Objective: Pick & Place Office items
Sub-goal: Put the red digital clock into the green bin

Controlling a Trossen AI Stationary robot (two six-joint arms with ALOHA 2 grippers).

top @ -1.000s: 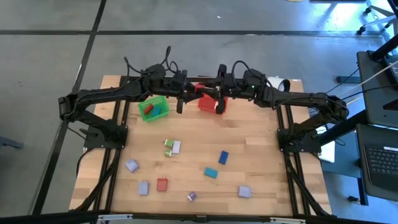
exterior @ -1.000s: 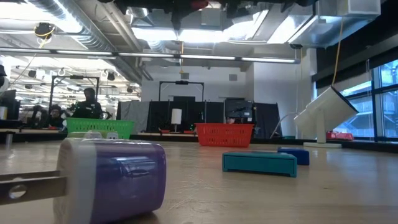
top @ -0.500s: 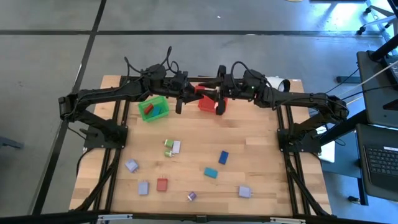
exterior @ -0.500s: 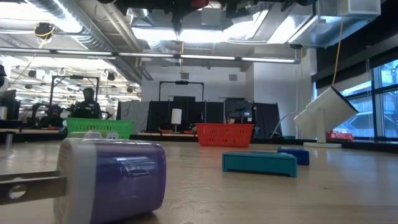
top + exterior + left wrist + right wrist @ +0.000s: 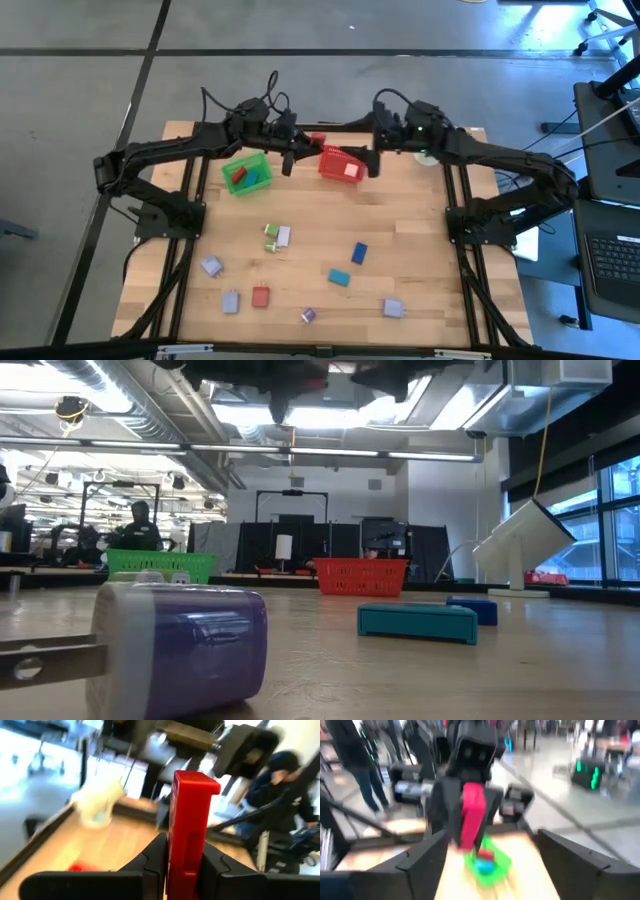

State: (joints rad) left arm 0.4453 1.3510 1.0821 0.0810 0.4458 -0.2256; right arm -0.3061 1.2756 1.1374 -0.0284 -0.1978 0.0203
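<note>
your left gripper [image 5: 182, 865] is pinching a red block [image 5: 190, 827] upright, held high between the green basket [image 5: 247, 174] and the red basket [image 5: 340, 164], likely so it can drop into one. your right gripper [image 5: 371, 160] hangs spread wide by the red basket; other office items lie scattered on the near table [image 5: 430, 230].

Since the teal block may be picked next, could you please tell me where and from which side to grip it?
Probably from straight above, pinching the teal block across its two long sides at mid-length. It lies flat and low on the table, so a sideways approach finds little height, and the blue block nearby lies apart, leaving room.
</note>
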